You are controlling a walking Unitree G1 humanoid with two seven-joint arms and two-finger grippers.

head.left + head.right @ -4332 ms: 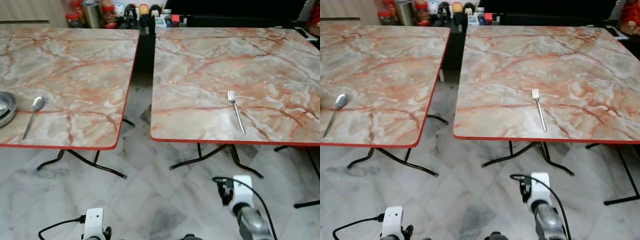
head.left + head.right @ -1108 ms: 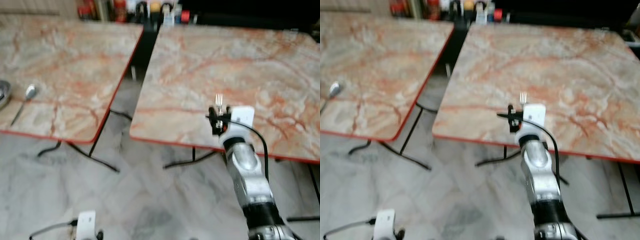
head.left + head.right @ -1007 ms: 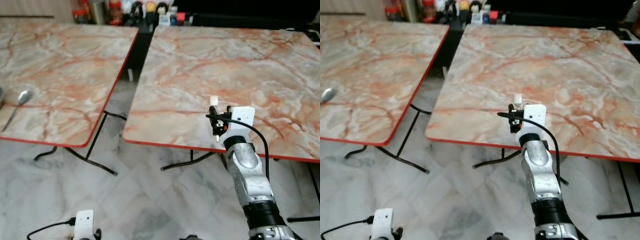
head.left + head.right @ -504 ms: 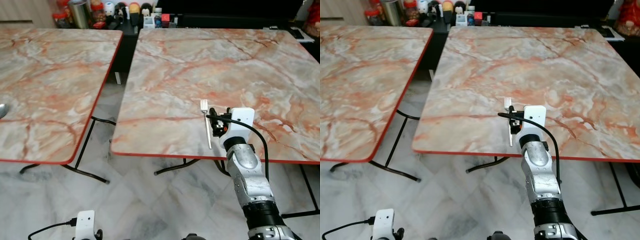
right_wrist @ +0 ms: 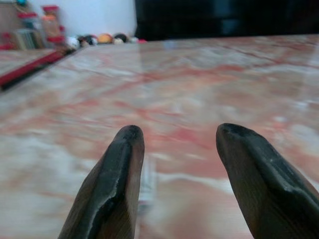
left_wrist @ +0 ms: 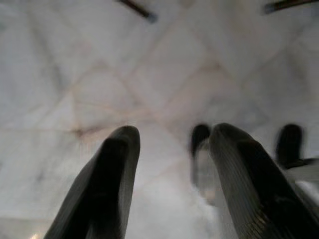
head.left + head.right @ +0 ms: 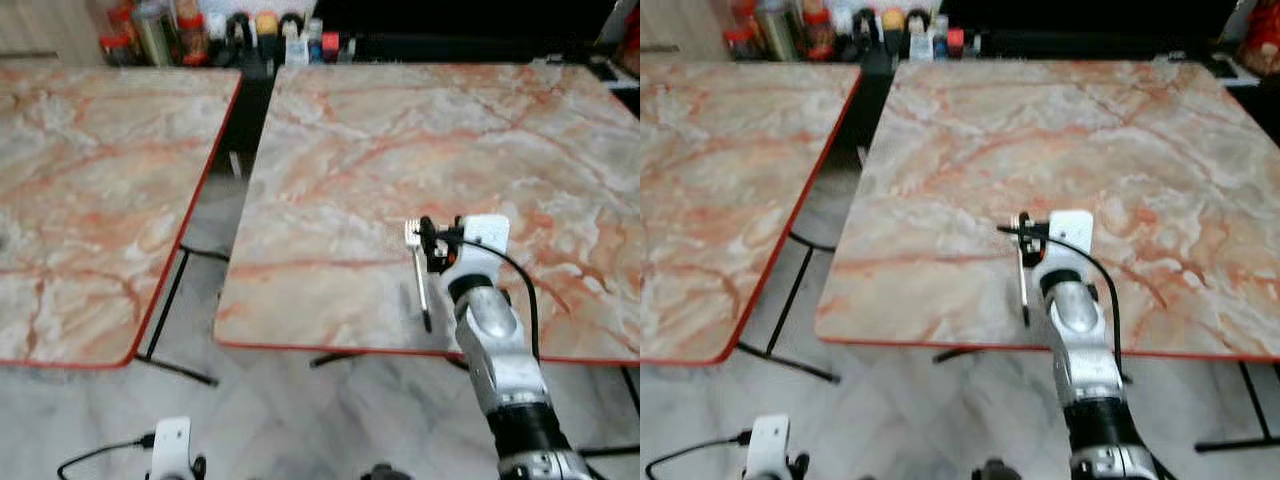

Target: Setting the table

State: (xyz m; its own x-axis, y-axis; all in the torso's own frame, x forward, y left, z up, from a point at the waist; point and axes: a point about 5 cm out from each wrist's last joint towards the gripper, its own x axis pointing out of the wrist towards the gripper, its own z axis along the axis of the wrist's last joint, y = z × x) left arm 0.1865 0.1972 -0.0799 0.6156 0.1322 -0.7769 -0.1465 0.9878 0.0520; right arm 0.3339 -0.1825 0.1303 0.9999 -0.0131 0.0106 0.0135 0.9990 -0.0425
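A silver fork (image 7: 420, 280) lies on the right marble table (image 7: 400, 130), close to its red front edge, tines pointing away from me. My right arm (image 7: 485, 330) reaches up over that edge, its wrist just right of the fork's head. In the right wrist view my right gripper (image 5: 177, 137) is open low over the tabletop, and a blurred pale bit of the fork (image 5: 147, 185) shows beside one finger (image 5: 117, 179). My left gripper (image 6: 172, 139) hangs open above the floor, holding nothing.
A second marble table (image 7: 90, 180) stands to the left, with a floor gap (image 7: 215, 215) and black table legs between the two. Bottles and jars (image 7: 200, 30) line the back, beside a dark cabinet (image 7: 450, 20).
My right arm rose from low by the floor to the table edge beside the fork. The camera shifted, so the spoon and bowl on the left table left the view.
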